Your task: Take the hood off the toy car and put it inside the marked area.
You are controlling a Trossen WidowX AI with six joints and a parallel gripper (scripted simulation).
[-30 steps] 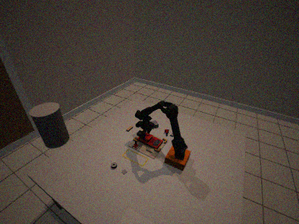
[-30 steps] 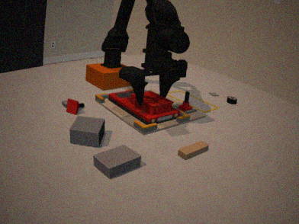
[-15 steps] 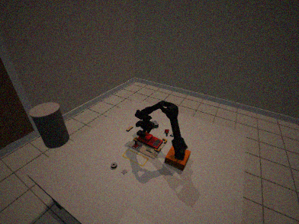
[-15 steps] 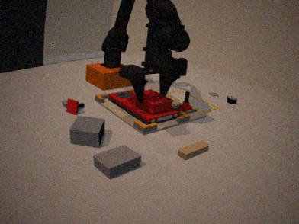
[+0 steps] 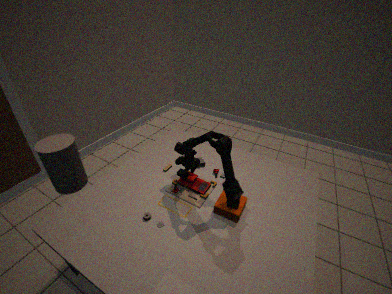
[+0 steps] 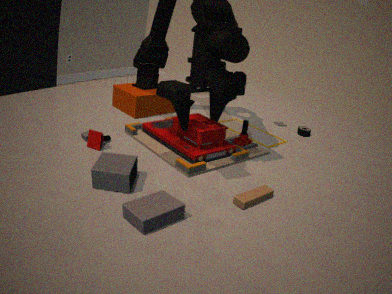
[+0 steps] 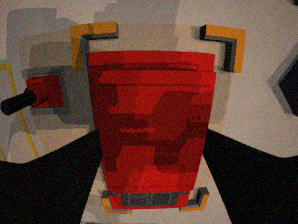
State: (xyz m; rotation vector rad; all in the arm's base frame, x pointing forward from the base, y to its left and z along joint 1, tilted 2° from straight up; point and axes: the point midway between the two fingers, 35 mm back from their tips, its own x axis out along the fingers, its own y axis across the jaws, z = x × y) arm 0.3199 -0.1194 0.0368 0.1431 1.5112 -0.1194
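Observation:
The red toy car (image 6: pixel 172 136) (image 5: pixel 199 185) sits on a pale plate with orange corners (image 6: pixel 156 145) (image 7: pixel 162 36). Its hood is the raised red block (image 6: pixel 204 133) (image 7: pixel 160 129) on top of the car. My gripper (image 6: pixel 200 122) (image 5: pixel 187 173) (image 7: pixel 152 133) is down over the car, with one black finger on each side of the hood, shut on it. The hood is lifted slightly off the car. The marked area is a yellow outline (image 6: pixel 261 130) (image 7: pixel 24 129) on the table just beside the plate.
The arm's orange base (image 6: pixel 131 100) (image 5: pixel 230 208) stands behind the plate. Two grey blocks (image 6: pixel 115 172) (image 6: pixel 153 210), a tan block (image 6: pixel 253 196), a small red piece (image 6: pixel 94 139) and a black wheel (image 6: pixel 303 131) lie around. A grey bin (image 5: pixel 62 162) stands far left.

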